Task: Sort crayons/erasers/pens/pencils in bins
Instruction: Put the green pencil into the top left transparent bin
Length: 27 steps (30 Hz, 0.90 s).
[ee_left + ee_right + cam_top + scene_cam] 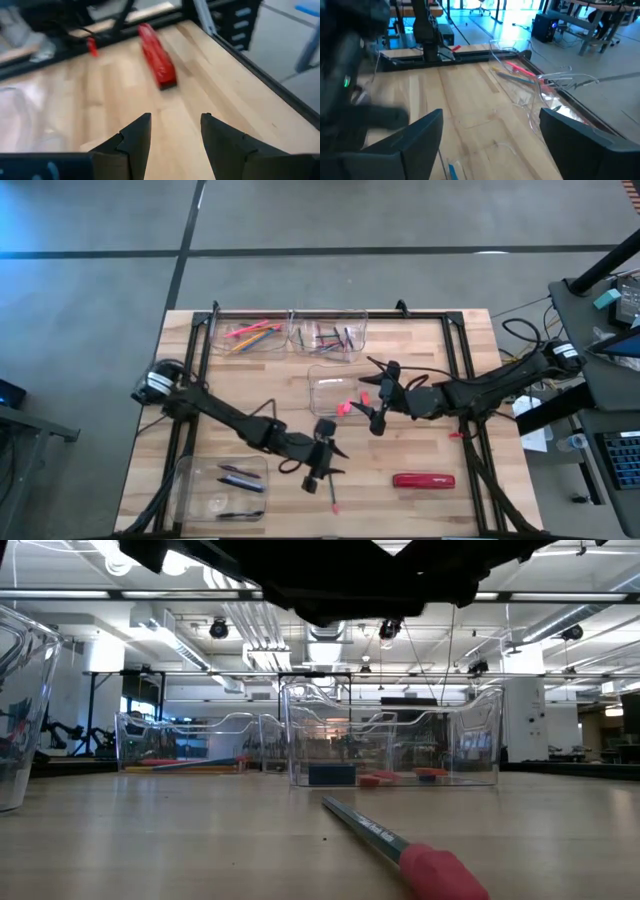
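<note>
The pencil [332, 498] lies on the worktop [420, 505] just under the left gripper [330, 463], long axis running front to back; its fingers part-open, empty; right fingers wide, empty

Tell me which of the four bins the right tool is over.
The middle bin, the one holding pink erasers. The right tool, open, hangs over its edge; the two far bins and the near-left bin lie farther away.

Wooden table [420, 510] carries bins [255, 332], red oblong [423, 480].
</note>
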Motion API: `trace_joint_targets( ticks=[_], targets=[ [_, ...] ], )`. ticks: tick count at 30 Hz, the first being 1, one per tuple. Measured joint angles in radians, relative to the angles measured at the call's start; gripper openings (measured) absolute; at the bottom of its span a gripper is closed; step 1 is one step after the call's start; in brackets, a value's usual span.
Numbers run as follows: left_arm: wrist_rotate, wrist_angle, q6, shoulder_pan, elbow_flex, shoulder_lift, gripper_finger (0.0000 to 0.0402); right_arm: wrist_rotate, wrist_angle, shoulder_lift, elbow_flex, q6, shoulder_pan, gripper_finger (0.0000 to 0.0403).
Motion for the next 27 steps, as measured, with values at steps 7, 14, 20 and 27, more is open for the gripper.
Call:
trace_joint_targets(
  ticks=[7, 14, 20, 27],
  targets=[
    [0.134, -0.02, 0.006, -0.008, 0.075, 0.111, 0.0157, 0.011, 0.005, -0.057, 0.0, -0.032, 0.0, 0.0326],
    [0.264, -0.019, 0.006, -0.04, 0.106, 0.199, 0.0157, 0.009, -0.008, -0.124, 0.0, -0.005, 0.0, 0.0327],
    [0.264, -0.167, 0.068, -0.063, 0.182, 0.266, 0.0157, 0.008, -0.025, -0.113, -0.001, 0.002, 0.0, 0.0326],
    [0.261, -0.412, 0.129, -0.062, 0.309, 0.314, 0.0157, 0.008, -0.026, -0.065, -0.002, 0.002, 0.0, 0.0325]
  ],
)
